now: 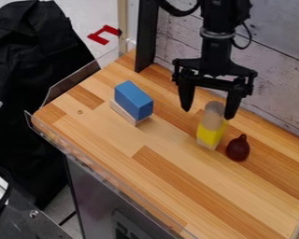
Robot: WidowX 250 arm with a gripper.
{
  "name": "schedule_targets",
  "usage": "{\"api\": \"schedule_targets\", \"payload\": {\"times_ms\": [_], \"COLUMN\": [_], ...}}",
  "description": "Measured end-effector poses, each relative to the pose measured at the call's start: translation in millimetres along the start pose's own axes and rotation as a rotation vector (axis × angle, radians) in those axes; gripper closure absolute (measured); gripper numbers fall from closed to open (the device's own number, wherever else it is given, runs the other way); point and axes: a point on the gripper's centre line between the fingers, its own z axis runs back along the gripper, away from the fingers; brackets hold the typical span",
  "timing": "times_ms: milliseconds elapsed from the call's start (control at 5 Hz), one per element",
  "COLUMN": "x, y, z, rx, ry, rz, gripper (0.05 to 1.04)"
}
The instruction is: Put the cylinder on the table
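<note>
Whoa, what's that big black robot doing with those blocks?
The black robot arm is over the wooden table, with its tool open around the top of a tan cylinder. It isn't gripping it. The cylinder is on a yellow block, so it isn't down on the table yet. A dark red, pear-shaped thing sits beside the yellow block, and a blue block is farther off.

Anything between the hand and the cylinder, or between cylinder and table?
Nothing visible between the hand and cylinder. Under the cylinder, the yellow block separates it from the table; the dark red object sits beside that block.
</note>
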Motion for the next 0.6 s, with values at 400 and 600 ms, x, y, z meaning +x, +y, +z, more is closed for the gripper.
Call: {"api": "schedule_targets", "payload": {"times_ms": [400, 600], "x": [-1.8, -4.0], "y": [-2.9, -5.6], "z": [-0.4, -2.8], "rx": [-0.001, -0.022], "ry": [0.005, 0.014], "rz": [-0.011, 0.003], "gripper": [0.091, 0.164]}}
